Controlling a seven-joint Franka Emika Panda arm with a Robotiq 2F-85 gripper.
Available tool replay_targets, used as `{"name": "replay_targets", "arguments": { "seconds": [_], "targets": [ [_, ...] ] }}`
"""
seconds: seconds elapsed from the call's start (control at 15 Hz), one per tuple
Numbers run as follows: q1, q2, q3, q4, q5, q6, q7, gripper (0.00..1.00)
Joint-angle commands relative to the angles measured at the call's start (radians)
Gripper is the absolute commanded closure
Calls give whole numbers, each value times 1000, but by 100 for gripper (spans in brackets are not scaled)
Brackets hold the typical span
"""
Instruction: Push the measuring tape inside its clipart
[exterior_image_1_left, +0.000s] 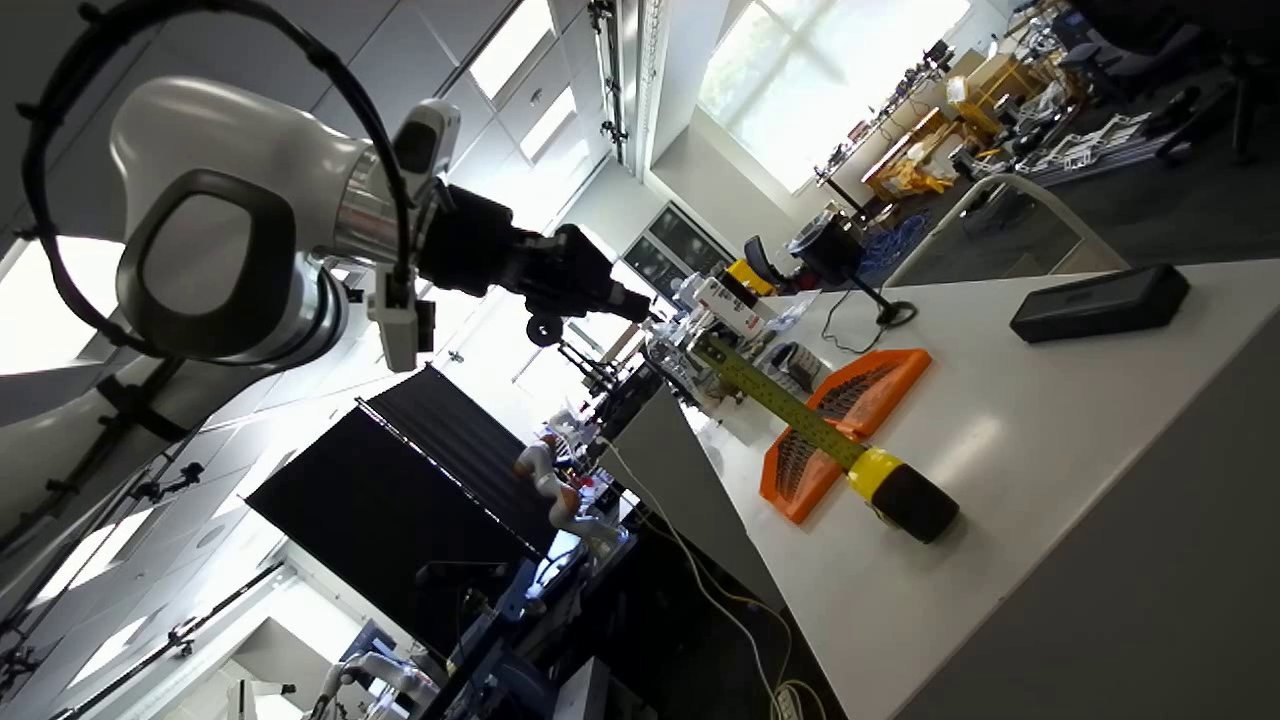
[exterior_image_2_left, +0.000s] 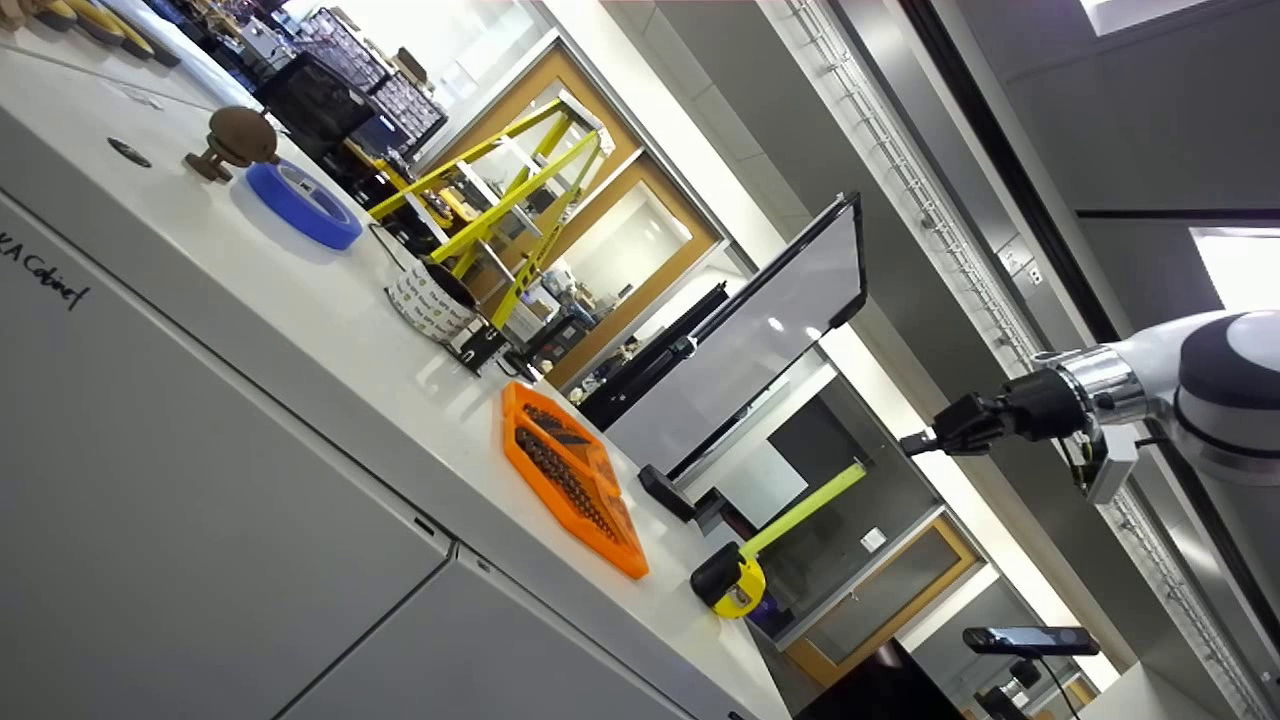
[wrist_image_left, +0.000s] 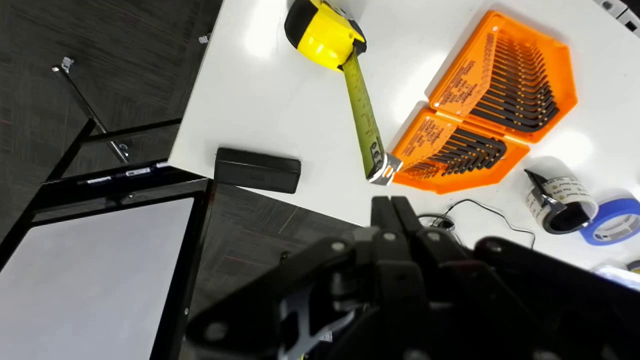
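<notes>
The measuring tape is a yellow and black case on the white table, also seen in an exterior view and the wrist view. Its yellow-green blade is pulled out and rises off the table, as it also does in an exterior view. In the wrist view the blade ends in a metal hook. My gripper is shut with its fingers together and nothing between them. In both exterior views the gripper is above the blade's end, apart from it.
An open orange hex key case lies beside the blade. A black rectangular block lies near the table edge. A white printed roll, a blue tape roll and a thin black cable are on the table.
</notes>
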Motion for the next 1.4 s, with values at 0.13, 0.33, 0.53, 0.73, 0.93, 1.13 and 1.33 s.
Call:
{"name": "replay_targets", "arguments": {
  "seconds": [0.13,0.33,0.53,0.73,0.93,1.13,1.33],
  "targets": [
    [-12,12,8,14,12,-3,-5,99],
    [-13,18,8,7,15,-3,2,100],
    [-14,22,7,4,16,-5,0,100],
    [-17,30,3,8,18,-12,-2,100],
    [-19,36,-2,8,24,-16,-6,100],
    [-16,41,-9,5,39,-15,-13,100],
    [-12,47,-14,-1,68,-8,-18,100]
  ]
}}
